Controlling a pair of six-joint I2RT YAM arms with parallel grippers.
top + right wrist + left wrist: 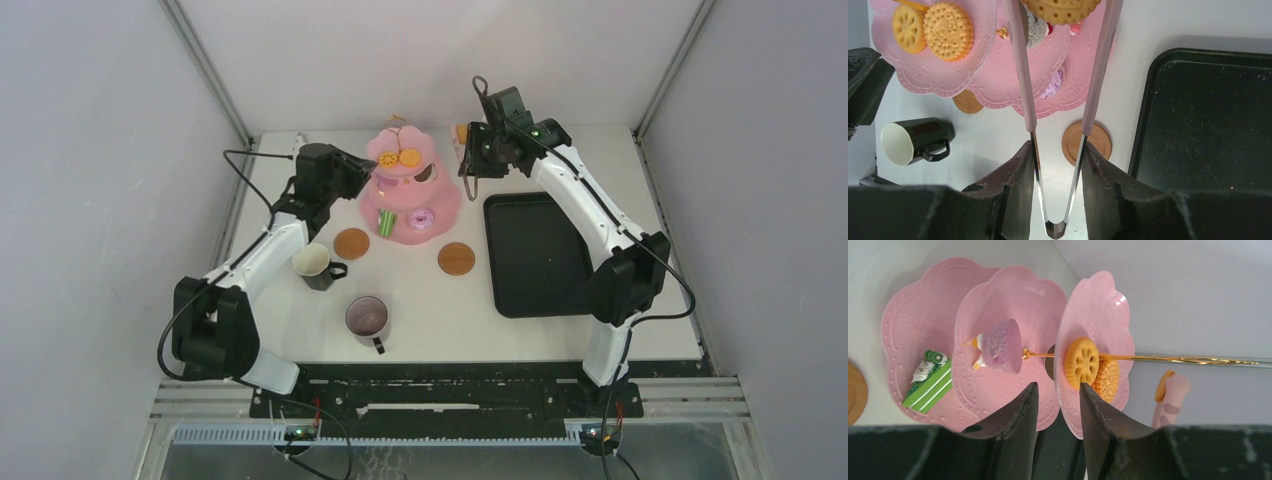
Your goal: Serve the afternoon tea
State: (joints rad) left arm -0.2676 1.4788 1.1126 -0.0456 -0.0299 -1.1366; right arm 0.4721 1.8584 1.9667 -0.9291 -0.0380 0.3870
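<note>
Cake stand (440, 205), pink with three scalloped tiers and a gold handle (1188, 360), stands at the far middle of the table (450, 315). Top tier (1098, 305) carries two round biscuits (1081, 362). Middle tier (1013, 295) holds a purple sugared pastry (1000, 346). Bottom tier (903, 325) holds a green cake slice (928, 380) and, seen from the top view, a pinkish ring-shaped pastry (422, 217). Left gripper (1058, 412) is at the stand's left side, level with the upper tiers, jaws apart and clasping nothing. The top tier's rim runs into the gap close to one finger (1098, 425); contact cannot be told. Right gripper (1058, 165) is clenched on the tongs (1020, 75), both pink-sleeved arms pressed between its fingers. The tong tips pinch a third biscuit (1060, 10), held up just right of the stand's upper tiers and resting on no tier. Black tray (535, 255) lies on the table right of the stand, under the right arm. Left coaster (351, 243) and right coaster (456, 259), both round and brown, lie just in front of the stand. Far mug (316, 266), dark with a pale inside, sits on the table just beside the left coaster, not on it. Near mug (368, 318) sits closer to the arm bases, apart from both coasters.
</note>
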